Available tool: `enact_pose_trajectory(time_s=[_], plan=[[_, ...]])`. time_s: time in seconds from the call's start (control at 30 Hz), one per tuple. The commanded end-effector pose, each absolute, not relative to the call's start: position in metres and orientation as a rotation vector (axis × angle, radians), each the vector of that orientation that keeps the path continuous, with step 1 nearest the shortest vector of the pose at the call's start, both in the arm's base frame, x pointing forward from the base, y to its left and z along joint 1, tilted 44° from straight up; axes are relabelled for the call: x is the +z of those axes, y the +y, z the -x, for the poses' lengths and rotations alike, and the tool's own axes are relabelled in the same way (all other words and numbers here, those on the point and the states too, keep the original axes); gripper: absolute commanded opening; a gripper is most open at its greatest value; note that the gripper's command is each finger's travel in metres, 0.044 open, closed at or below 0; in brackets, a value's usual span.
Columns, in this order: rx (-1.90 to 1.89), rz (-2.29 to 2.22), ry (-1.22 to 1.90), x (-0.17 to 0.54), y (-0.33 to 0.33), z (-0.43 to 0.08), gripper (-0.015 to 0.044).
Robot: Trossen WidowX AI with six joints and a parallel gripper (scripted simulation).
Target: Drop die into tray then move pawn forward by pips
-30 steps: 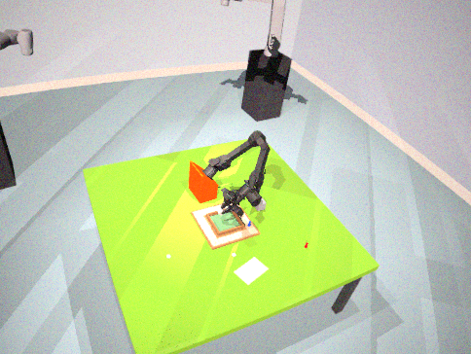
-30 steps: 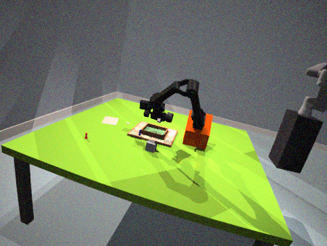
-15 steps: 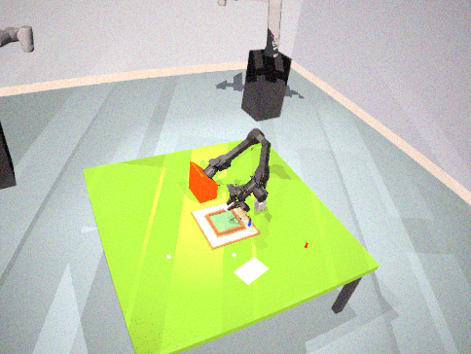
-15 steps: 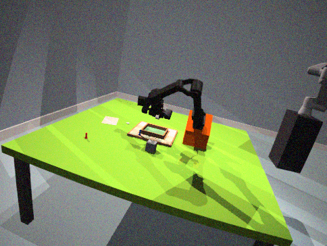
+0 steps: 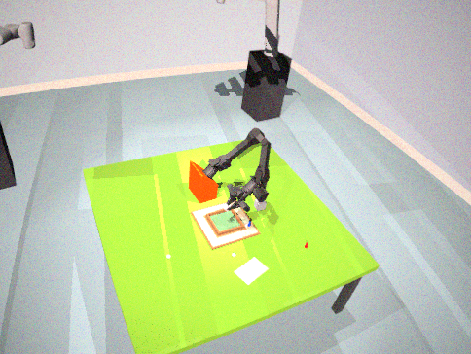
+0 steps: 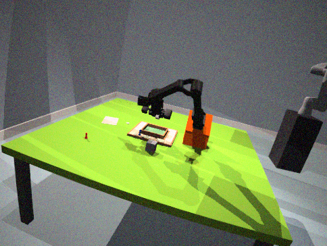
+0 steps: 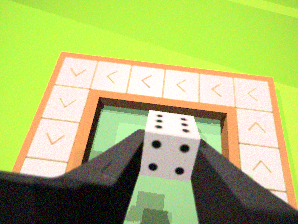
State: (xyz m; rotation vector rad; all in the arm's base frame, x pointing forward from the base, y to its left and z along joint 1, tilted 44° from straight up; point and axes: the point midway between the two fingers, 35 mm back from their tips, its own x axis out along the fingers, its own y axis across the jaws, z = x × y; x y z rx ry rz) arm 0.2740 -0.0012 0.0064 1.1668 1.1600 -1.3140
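Note:
My gripper (image 6: 157,116) (image 7: 168,140) is shut on the white die (image 7: 169,146) above the board. The die shows a six-pip face and a four-pip face to the wrist camera. The board (image 5: 214,242) (image 6: 134,131) (image 7: 114,76) has a ring of white squares with arrows around the dice tray (image 5: 222,224) (image 6: 153,130) (image 7: 116,120), which has a green floor and brown walls. The blue pawn (image 5: 249,224) (image 6: 140,132) stands on the board's ring, on the side near the grey cube. The pawn is not seen in the wrist view.
An orange block (image 5: 201,186) (image 6: 188,136) stands beside the board near the arm base. A grey cube (image 5: 261,205) (image 6: 151,146) lies close to the board. A red piece (image 5: 306,245) (image 6: 86,136), a white sheet (image 5: 251,270) (image 6: 110,120) and small white bits (image 5: 168,256) (image 5: 234,255) lie farther off.

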Motion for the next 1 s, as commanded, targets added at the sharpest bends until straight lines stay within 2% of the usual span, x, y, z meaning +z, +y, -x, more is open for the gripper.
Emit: enact_pose_trajectory(time_s=[0.0,0.37,0.5,0.63,0.73,0.97], plan=[[-1.314,-1.167,1.16,0.006,-0.001,-0.274,0.0157],[-1.321,-1.166,1.153,0.035,-0.029,-0.274,0.044],[-1.23,-1.307,1.41,0.011,-0.023,-0.268,0.044],[-0.95,-1.648,1.689,-0.009,-0.017,-0.269,0.044],[-0.811,-1.8,1.73,-0.011,-0.018,-0.273,0.044],[-0.912,-1.714,1.704,-0.012,-0.019,-0.269,0.044]])
